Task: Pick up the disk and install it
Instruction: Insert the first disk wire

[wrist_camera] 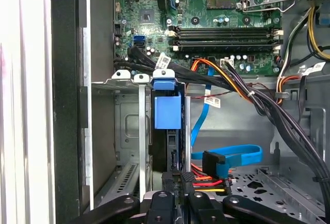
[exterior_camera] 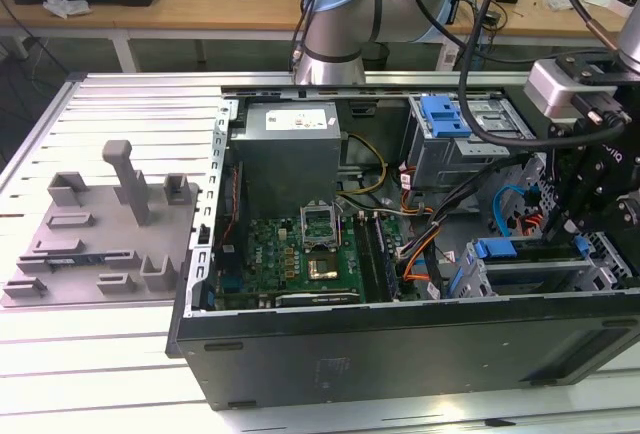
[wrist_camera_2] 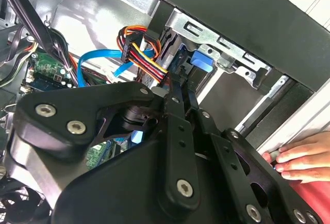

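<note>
The disk (wrist_camera: 166,144) stands on edge in a slot of the metal drive cage (wrist_camera: 129,79) at the case's front corner. Its blue carrier frame (wrist_camera: 167,111) is at the far end of the slot. My gripper (wrist_camera: 179,181) is at the disk's near end, and its black fingers (wrist_camera: 171,180) are pressed close together on the thin edge. In the second wrist view the gripper (wrist_camera_2: 181,94) reaches into the cage beside the blue frame (wrist_camera_2: 201,61). In the exterior view the gripper (exterior_camera: 565,239) hangs over the cage at the exterior view's right, near a blue tab (exterior_camera: 495,249).
A hand (wrist_camera_2: 301,158) rests on the white table beside the case. Red, orange and blue cables (wrist_camera: 227,162) lie right beside the fingers. The motherboard (exterior_camera: 300,254), the grey power-supply box (exterior_camera: 285,149), a second cage with a blue part (exterior_camera: 445,114) and a grey fixture plate (exterior_camera: 100,234) are nearby.
</note>
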You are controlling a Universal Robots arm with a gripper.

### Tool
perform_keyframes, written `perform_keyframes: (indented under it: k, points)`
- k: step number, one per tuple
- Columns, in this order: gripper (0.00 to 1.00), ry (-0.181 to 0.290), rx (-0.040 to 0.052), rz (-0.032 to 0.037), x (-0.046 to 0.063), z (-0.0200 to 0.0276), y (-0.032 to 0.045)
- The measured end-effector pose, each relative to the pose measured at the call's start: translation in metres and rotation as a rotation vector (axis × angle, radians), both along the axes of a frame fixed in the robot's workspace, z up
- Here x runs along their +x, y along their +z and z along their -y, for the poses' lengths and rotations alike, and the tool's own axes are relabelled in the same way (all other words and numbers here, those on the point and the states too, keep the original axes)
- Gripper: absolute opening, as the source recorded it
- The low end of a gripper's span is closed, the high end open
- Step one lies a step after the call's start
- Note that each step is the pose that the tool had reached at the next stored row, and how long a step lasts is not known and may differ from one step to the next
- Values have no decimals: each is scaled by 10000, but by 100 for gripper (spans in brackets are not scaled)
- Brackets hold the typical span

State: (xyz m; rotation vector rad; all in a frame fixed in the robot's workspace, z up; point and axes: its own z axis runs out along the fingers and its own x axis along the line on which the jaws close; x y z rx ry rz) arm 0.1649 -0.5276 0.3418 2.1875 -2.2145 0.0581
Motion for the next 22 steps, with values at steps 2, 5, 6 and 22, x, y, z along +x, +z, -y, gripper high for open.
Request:
perform_keyframes:
  k: [2, 5, 6, 22]
  points:
    - [17, -18, -2, -1, 2, 1, -11]
    - [17, -39, 0, -1, 9, 1, -20]
    - [17, -42, -2, -1, 10, 1, -20]
    - [17, -64, 5, 0, 9, 1, 17]
